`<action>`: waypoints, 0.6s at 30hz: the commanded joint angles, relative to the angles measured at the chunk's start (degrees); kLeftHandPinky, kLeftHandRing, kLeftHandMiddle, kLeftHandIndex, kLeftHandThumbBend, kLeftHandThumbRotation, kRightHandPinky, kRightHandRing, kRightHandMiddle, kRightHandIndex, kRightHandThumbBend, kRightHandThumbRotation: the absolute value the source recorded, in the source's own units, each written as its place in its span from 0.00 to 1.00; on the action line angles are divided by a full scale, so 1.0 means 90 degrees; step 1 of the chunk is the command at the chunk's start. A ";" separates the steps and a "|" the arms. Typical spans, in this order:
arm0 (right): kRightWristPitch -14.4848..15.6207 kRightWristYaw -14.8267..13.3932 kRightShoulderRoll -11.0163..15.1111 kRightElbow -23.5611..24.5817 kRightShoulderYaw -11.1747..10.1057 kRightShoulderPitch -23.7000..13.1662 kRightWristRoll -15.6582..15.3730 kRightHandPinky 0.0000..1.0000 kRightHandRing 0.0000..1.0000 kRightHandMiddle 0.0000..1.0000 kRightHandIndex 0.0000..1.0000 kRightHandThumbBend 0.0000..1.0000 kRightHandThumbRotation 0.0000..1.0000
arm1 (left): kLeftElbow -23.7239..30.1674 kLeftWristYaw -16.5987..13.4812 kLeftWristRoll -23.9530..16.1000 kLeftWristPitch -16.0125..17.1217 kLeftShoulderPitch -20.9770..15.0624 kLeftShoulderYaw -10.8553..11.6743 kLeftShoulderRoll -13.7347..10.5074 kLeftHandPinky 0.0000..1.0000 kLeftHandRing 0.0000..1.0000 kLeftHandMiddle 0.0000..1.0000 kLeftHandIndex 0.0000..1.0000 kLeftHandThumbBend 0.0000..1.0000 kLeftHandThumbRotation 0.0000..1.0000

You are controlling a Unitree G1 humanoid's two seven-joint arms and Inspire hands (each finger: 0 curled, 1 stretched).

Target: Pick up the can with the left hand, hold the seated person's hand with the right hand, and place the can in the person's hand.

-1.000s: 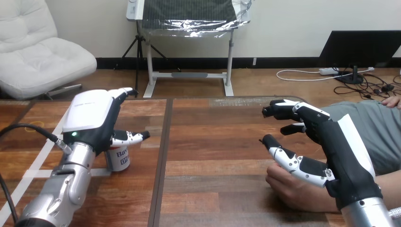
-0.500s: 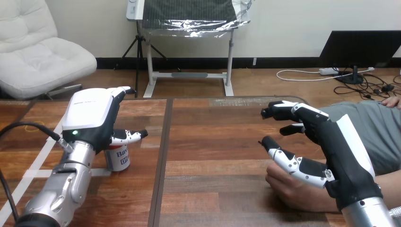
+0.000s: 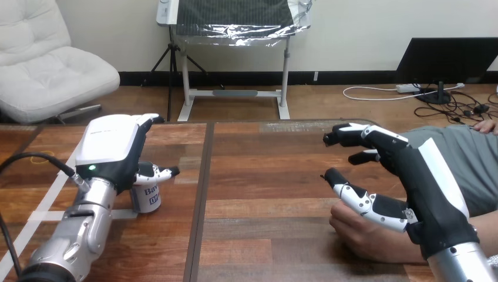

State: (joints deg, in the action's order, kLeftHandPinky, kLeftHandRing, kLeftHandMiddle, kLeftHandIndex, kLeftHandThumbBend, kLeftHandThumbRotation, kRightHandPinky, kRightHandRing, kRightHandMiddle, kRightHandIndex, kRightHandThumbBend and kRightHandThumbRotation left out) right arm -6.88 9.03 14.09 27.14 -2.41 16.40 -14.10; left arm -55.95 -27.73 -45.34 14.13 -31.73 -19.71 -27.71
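We are seeing a white cylindrical can (image 3: 147, 198) with blue print and a reddish-brown wooden plank table (image 3: 264, 188) with pale stripes.

Single view, mounted on head, aimed forward and down across wooden counter (image 3: 264, 176). Close range: left arm (image 3: 76, 235) entering frame at 7 o'clock, right arm (image 3: 464, 264) at 5 o'clock. Counter's far edge lying just above mid-frame, toward 12 o'clock.

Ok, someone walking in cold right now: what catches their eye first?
The left hand sits over the white can standing at the left of the table. At the right, the open right hand hangs over the person's hand lying on the table; whether they touch, I cannot tell.
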 commanded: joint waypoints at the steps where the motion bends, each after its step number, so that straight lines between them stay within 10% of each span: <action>1: -0.0007 0.0013 0.0129 0.0283 -0.0081 -0.0339 -0.0029 0.68 0.79 0.79 0.65 0.47 0.00 | -0.0118 0.0029 0.0137 -0.0027 -0.0612 -0.0014 0.0036 0.74 0.78 0.81 0.80 0.82 0.36; 18: -0.0004 0.0058 0.0219 0.0290 -0.0093 -0.0359 -0.0086 0.70 0.79 0.78 0.65 0.48 0.00 | -0.0392 0.0462 0.0498 -0.0094 -0.0684 0.0046 0.0120 0.74 0.79 0.82 0.81 0.85 0.40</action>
State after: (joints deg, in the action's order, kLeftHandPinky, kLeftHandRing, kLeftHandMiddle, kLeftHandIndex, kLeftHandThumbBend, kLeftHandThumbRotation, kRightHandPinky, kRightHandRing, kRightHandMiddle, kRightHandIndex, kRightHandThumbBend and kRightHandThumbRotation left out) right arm -6.87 9.49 15.12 27.30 -2.42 16.40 -14.60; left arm -59.19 -24.42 -42.38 13.47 -32.69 -19.69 -27.48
